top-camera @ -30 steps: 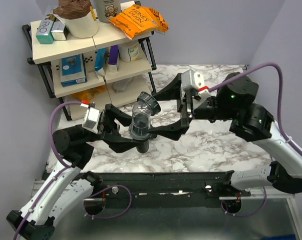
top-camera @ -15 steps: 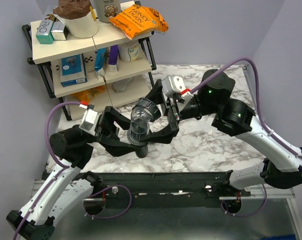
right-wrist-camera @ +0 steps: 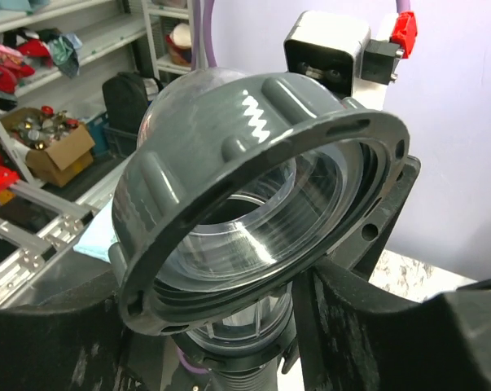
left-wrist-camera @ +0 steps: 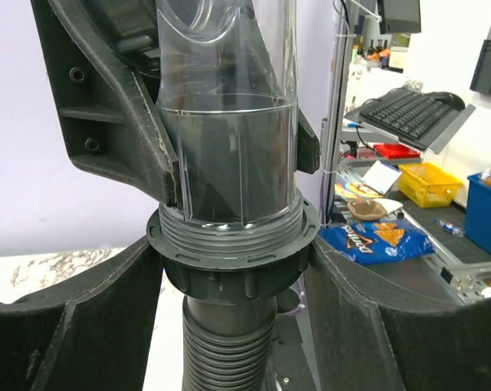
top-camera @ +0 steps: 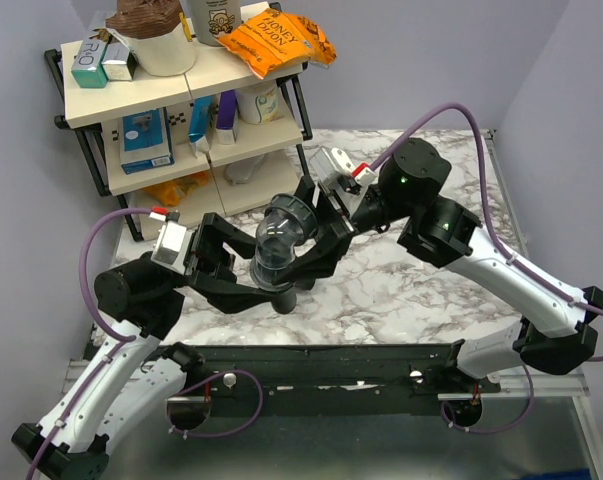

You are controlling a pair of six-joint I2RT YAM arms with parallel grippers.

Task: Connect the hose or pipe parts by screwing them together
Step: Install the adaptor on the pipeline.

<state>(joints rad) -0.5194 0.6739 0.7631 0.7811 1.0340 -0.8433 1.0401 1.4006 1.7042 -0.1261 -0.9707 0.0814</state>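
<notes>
A clear-bodied pipe fitting with dark grey collars hangs upright over the table. A black ribbed hose hangs from its lower end, joined by a dark ring nut. My left gripper is shut on that ring nut, one finger pressing each side. My right gripper comes in from the right below the fitting's wide upper collar. Its fingers press the clear body on both sides. The hose's lower end is out of view.
A shelf rack with boxes, bottles and snack bags stands at the back left, close behind the fitting. The marble table runs to the right. Purple cables loop off both wrists. A black rail crosses the near edge.
My right arm has swung left to the fitting, and its jaws have narrowed onto the clear body. My left gripper, with the fitting in it, has drifted slightly left.
</notes>
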